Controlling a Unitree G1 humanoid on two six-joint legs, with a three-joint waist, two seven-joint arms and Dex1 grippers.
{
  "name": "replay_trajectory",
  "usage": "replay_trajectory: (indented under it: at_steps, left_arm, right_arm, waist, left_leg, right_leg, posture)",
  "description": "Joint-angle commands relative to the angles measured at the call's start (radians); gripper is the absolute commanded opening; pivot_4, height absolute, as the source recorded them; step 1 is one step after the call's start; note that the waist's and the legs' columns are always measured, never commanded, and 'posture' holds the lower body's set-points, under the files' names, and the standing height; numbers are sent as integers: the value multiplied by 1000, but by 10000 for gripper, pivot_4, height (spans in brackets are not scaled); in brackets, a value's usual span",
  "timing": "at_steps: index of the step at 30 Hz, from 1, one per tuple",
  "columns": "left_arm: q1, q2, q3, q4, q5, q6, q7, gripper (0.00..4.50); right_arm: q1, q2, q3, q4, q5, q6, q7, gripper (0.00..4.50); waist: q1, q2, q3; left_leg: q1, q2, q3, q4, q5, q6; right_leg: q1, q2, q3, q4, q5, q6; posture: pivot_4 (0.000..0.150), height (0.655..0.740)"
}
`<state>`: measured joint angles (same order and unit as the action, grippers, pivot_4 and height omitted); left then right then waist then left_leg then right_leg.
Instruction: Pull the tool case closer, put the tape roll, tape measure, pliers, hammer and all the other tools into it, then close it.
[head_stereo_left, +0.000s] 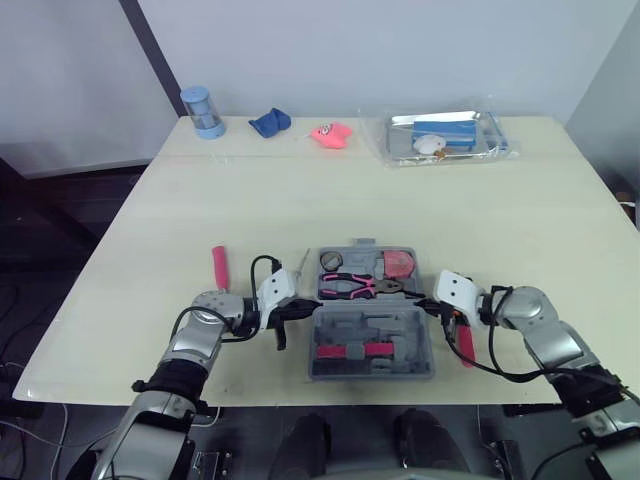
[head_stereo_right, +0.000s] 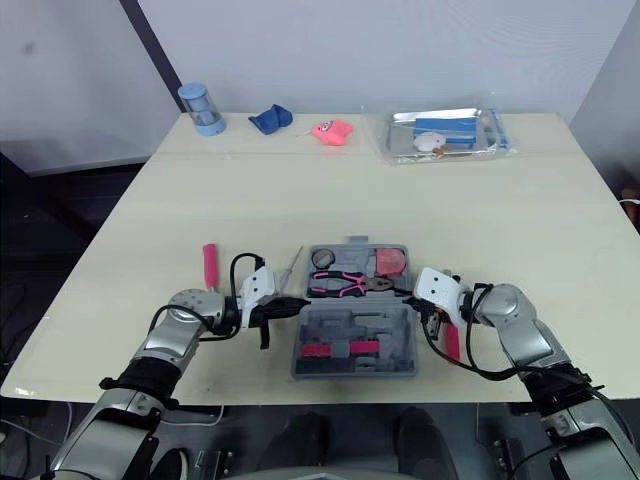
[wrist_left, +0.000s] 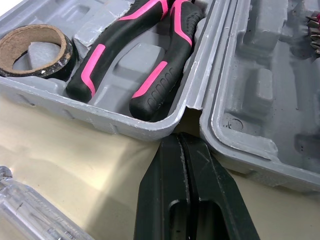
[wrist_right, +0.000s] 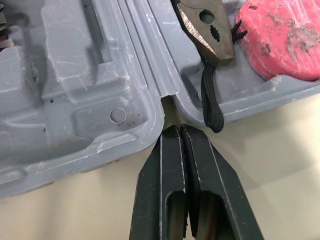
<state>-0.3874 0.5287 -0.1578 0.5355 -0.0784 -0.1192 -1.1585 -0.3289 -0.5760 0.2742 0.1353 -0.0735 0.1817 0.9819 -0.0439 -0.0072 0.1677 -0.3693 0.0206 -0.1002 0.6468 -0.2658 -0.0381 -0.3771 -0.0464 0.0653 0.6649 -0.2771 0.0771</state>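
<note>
The open tool case (head_stereo_left: 372, 322) lies between the two grippers, and its hinge line runs straight from one to the other. The left gripper (wrist_left: 179, 137) has its jaws closed on nothing, tips at the hinge notch; whether they touch it is unclear. The right gripper (wrist_right: 172, 129) mirrors it at the opposite notch, jaws closed and empty. Both forearms lie low over the table (head_stereo_left: 300, 200), pointing inward. Tape roll (head_stereo_left: 331, 260), pliers (head_stereo_left: 350, 286) and tape measure (head_stereo_left: 398, 264) sit in the half beyond the jaws. A screwdriver (wrist_left: 35, 215) lies loose beside the left jaws.
</note>
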Motion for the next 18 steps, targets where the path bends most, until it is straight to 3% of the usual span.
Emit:
replay_trajectory:
  at_steps: [1, 11, 18]
  left_arm:
    - [20, 24, -6, 14, 25, 13, 15, 0]
    - [56, 54, 11, -45, 5, 32, 11, 0]
    - [104, 96, 53, -161, -40, 54, 25, 0]
  right_arm:
    - [15, -21, -16, -26, 16, 2, 7, 830]
    - [23, -49, -41, -45, 47, -7, -3, 830]
    - [57, -78, -111, -169, 126, 66, 5, 830]
  waist:
    - [0, 0, 0]
    - [-1, 0, 0]
    - [-2, 0, 1]
  left_leg:
    - [0, 0, 0, 0, 0, 0]
    - [0, 0, 0, 0, 0, 0]
    - [-1, 0, 0, -2, 0, 0]
  right_leg:
    - [0, 0, 0, 0, 0, 0]
    - [0, 0, 0, 0, 0, 0]
    - [-2, 0, 0, -1, 0, 0]
  posture:
    - [1500, 7400]
    - [1500, 7400]
    - [1500, 7400]
